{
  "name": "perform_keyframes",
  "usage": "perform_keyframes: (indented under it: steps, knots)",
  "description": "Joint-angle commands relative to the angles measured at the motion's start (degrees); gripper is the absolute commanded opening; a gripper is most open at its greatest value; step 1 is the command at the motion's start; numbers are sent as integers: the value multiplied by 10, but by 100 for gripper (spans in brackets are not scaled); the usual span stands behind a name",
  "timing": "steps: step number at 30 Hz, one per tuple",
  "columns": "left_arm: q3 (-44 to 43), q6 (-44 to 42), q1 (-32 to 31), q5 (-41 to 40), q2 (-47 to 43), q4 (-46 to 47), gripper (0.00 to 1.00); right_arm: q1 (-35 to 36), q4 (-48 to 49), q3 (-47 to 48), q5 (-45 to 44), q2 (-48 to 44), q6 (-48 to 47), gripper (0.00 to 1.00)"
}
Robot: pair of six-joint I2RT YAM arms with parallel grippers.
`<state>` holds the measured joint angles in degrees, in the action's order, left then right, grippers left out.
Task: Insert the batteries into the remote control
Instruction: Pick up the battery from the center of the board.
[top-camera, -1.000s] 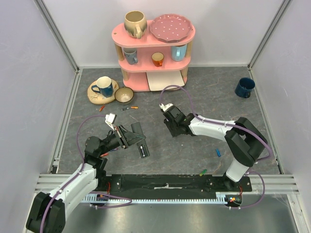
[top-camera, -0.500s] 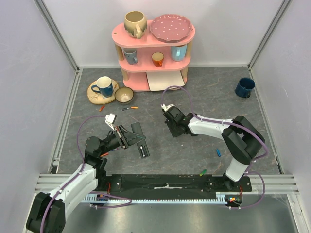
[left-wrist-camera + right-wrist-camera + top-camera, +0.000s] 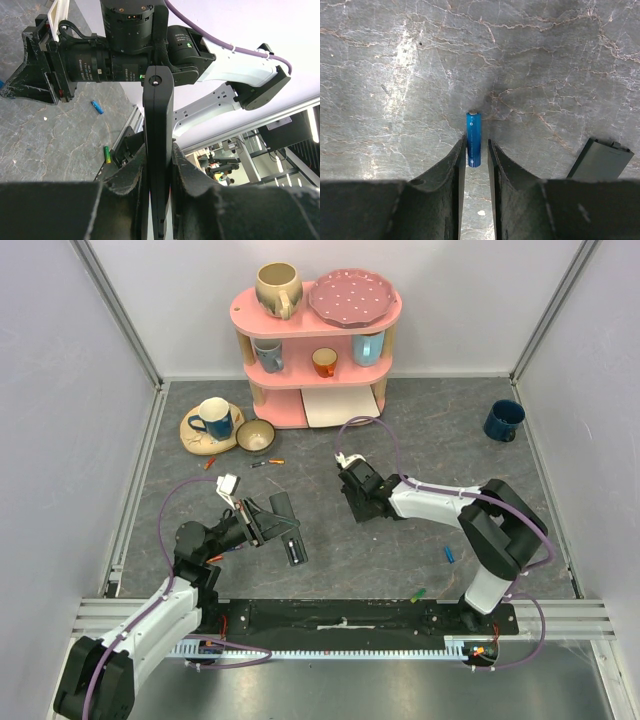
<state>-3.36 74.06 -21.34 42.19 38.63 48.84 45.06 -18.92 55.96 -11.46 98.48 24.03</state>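
Note:
My left gripper (image 3: 268, 523) is shut on the black remote control (image 3: 287, 528) and holds it tilted above the table. In the left wrist view the remote (image 3: 158, 135) stands edge-on between the two fingers. My right gripper (image 3: 354, 502) is low over the table's middle. In the right wrist view its fingertips straddle one end of a blue battery (image 3: 474, 126) lying on the table. The jaws stand narrowly apart, with a small gap on the battery's right side. Another blue battery (image 3: 449, 553) and a green one (image 3: 417, 594) lie to the front right.
A flat black plastic piece (image 3: 600, 159) lies just right of my right gripper. Orange and red batteries (image 3: 275, 461) lie near a bowl (image 3: 255, 436) and a plate with a mug (image 3: 211, 420). A pink shelf (image 3: 315, 350) stands at the back, and a blue mug (image 3: 503, 420) at the right.
My right gripper has shifted slightly to the right and away from me. My left gripper and the remote have not moved.

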Motion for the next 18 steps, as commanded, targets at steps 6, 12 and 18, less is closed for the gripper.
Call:
perform_keyframes:
  steps: [6, 12, 18]
  knots:
    - [7, -15, 2, 7, -4, 14, 2, -3, -9, -23, 17, -11, -6, 29]
    - [7, -14, 2, 8, -3, 15, 2, -4, -14, -27, 36, -12, -17, 28]
    - [7, -15, 2, 8, -2, 17, 2, -3, -31, -18, 47, -6, -26, 11]
